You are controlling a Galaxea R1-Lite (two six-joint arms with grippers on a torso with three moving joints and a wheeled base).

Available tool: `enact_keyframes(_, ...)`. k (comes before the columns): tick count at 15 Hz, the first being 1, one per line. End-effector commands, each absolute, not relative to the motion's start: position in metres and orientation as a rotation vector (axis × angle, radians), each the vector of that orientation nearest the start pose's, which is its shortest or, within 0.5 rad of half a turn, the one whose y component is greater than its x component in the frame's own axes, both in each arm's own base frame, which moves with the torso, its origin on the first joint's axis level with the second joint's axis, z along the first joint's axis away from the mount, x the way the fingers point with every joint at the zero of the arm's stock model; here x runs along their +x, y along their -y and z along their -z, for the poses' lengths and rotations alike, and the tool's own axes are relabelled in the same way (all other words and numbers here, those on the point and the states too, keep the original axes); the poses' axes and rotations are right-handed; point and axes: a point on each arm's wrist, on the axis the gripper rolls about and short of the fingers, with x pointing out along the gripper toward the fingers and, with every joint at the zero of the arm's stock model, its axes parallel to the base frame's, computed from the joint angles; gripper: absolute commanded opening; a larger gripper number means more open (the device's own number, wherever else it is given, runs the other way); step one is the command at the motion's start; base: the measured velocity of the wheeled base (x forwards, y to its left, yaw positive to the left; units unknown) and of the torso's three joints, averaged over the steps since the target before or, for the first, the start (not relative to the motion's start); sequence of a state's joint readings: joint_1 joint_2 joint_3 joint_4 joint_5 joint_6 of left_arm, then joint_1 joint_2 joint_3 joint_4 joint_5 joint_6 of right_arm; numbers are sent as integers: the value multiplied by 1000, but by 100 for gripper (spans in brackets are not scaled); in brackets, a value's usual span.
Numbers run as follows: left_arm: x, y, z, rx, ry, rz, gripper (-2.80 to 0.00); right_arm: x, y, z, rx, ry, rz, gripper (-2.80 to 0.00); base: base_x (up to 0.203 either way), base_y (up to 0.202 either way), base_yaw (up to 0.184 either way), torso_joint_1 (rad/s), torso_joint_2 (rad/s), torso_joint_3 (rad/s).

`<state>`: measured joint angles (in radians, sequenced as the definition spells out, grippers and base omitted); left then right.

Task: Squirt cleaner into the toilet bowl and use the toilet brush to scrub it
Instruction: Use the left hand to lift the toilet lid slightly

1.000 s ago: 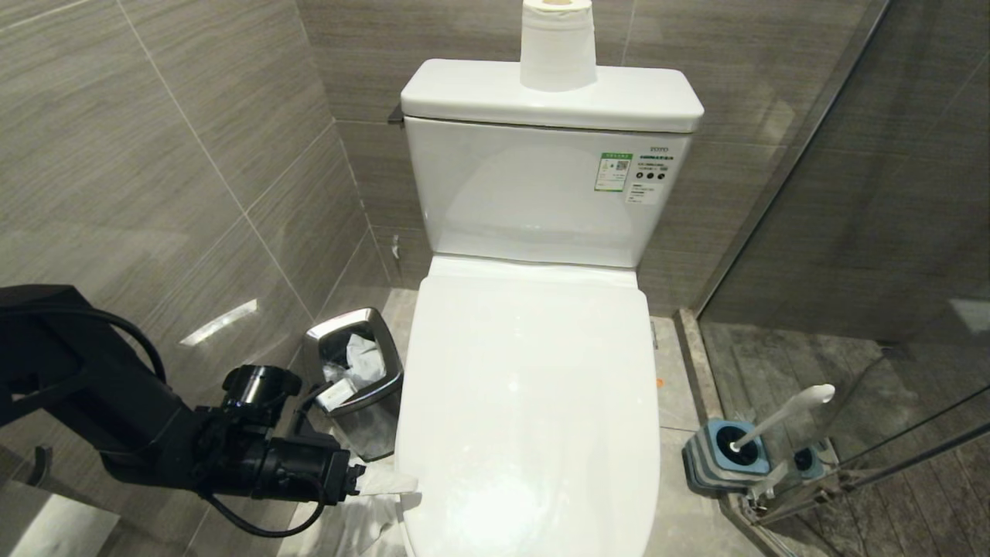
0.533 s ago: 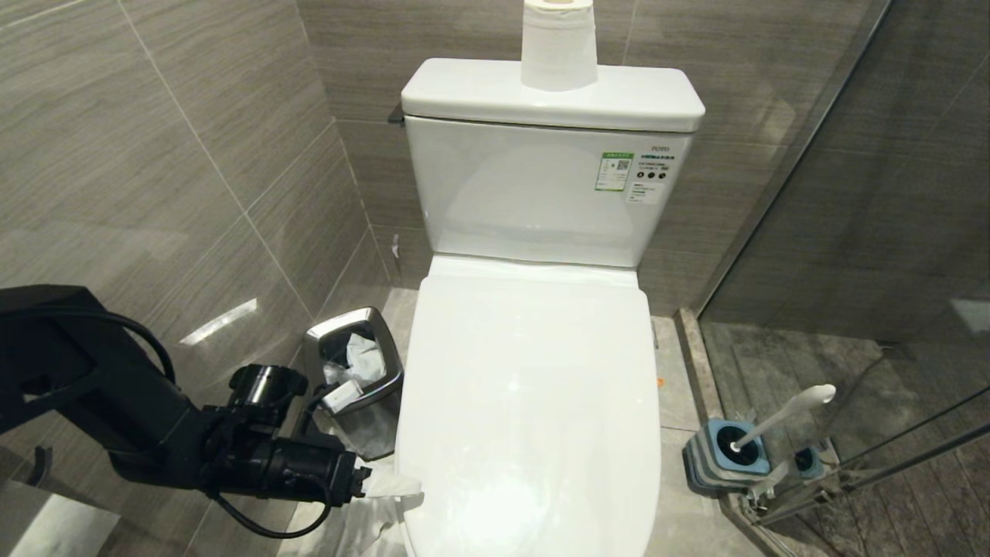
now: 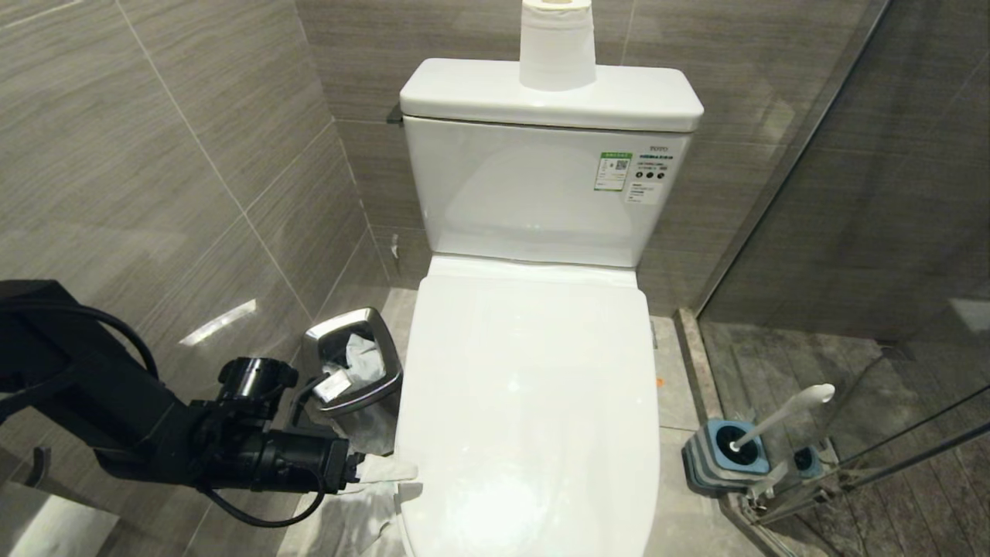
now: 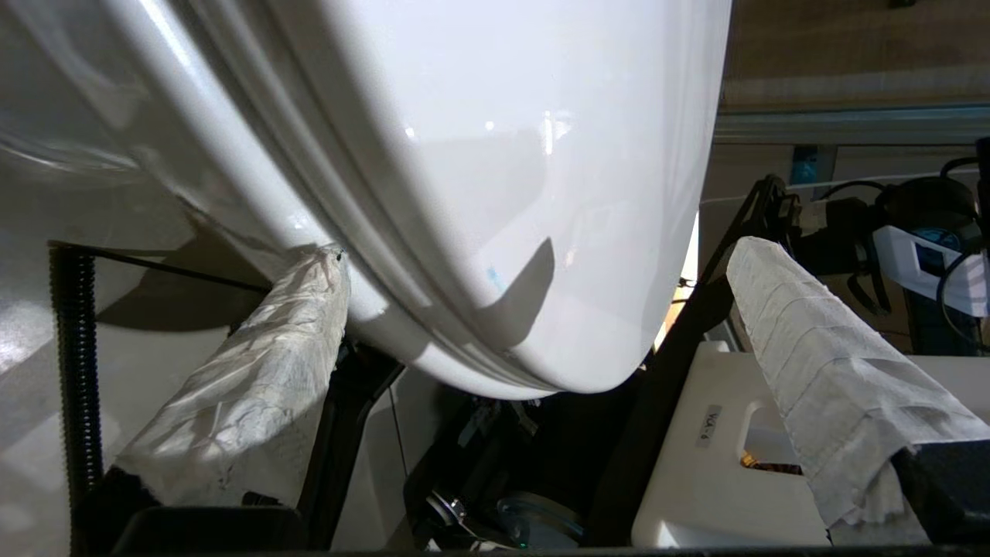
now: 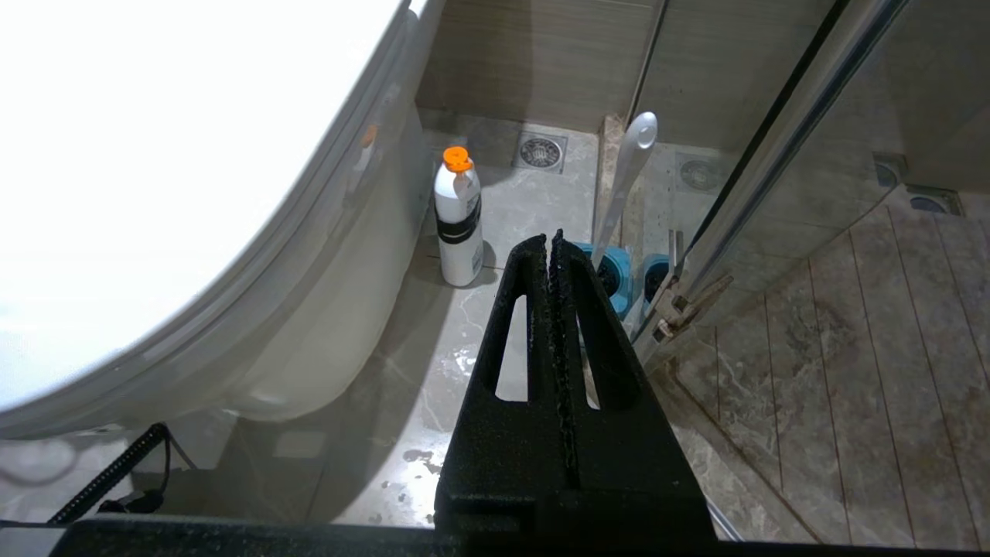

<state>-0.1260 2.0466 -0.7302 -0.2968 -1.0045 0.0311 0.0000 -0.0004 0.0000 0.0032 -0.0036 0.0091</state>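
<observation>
At the closed lid's (image 3: 534, 402) left front edge, the left gripper (image 4: 534, 309), paper-wrapped fingers (image 4: 263, 387) spread wide and empty, is risking slipping off the glossy rim, while the brush (image 3: 781, 418) is standing in its holder right of the toilet, handle leaning up-right; the right gripper (image 5: 553, 255) is hanging clenched and empty.

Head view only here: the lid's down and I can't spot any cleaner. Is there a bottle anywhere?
Observer: Yes. A white bottle with an orange cap stands on the floor beside the toilet bowl, near the toilet brush.
Operator: Is the right gripper free?
Observer: The right gripper has its fingers shut on nothing.
Operator: And the left?
Observer: The left gripper is open, its paper-wrapped fingers either side of the lid at its front edge.
</observation>
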Motion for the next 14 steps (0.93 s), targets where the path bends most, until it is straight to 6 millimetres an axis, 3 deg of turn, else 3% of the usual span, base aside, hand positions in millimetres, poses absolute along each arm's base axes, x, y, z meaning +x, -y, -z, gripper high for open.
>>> enact_keyframes(1,299,58,-35,-425,-956,1044,0,-23,0,-75,9,-5,3,-280,0,0,0,0,0,0)
enact_keyframes(14,297,66,-29,-312,-940,1053,0,-23,0,-75,9,-5,3,-280,0,0,0,0,0,0)
